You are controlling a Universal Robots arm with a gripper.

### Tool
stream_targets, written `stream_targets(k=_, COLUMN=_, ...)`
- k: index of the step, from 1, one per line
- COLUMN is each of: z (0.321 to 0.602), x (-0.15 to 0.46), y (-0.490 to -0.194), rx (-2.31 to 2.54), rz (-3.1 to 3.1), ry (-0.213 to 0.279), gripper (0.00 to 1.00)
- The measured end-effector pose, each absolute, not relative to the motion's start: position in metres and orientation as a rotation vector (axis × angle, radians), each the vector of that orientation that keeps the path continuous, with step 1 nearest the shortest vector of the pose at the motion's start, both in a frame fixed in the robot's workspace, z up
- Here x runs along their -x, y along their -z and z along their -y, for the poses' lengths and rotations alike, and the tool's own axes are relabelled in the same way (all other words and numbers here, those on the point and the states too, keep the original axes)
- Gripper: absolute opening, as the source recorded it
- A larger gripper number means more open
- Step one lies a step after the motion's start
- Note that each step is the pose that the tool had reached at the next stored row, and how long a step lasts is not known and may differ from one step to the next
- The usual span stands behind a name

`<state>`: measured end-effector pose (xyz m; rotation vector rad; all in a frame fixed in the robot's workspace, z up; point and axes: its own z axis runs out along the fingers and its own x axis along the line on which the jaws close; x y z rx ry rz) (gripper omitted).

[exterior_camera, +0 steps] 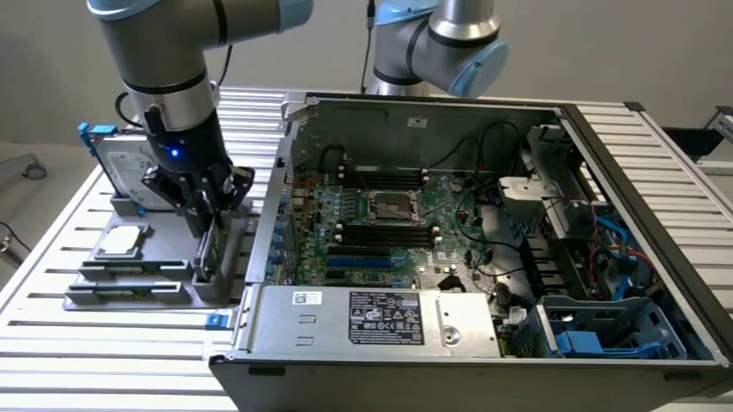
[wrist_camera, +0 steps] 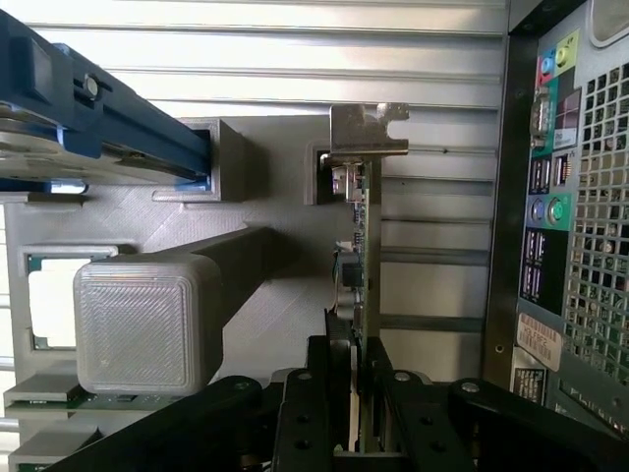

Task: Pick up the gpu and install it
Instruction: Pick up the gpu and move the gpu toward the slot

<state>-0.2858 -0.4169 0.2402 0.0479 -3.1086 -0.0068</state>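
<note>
Between the fingers of my claw (wrist_camera: 349, 359) stands the gpu (wrist_camera: 370, 246) — edge-on, upright in its slot in the grey holder (wrist_camera: 260, 261), with its bracket (wrist_camera: 369, 133) at the end far from me. My claw is partly closed, with both fingers against the card's faces. The open case (exterior_camera: 458, 107) sits just beside me — the hard drive (exterior_camera: 120, 163) stands on my other side.

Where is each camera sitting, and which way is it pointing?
Exterior view: off the arm and above the table, looking down into the open computer case and the grey holder beside it; the arm and gripper show.
Wrist view: on the wrist, looking along the gripper's fingers, which are closed on the gpu standing in the holder.
Shared: gpu, holder, blue-framed hard drive, case.
</note>
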Motion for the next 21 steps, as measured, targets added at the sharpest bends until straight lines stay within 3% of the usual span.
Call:
stream_targets(k=4, z=0.417, x=0.286, y=-0.246, rx=-0.048, rz=3.108, ry=0.01, gripper=0.26)
stream_targets(k=21, z=0.417, x=0.286, y=-0.321, rx=-0.048, rz=3.108, ry=0.011, gripper=0.26)
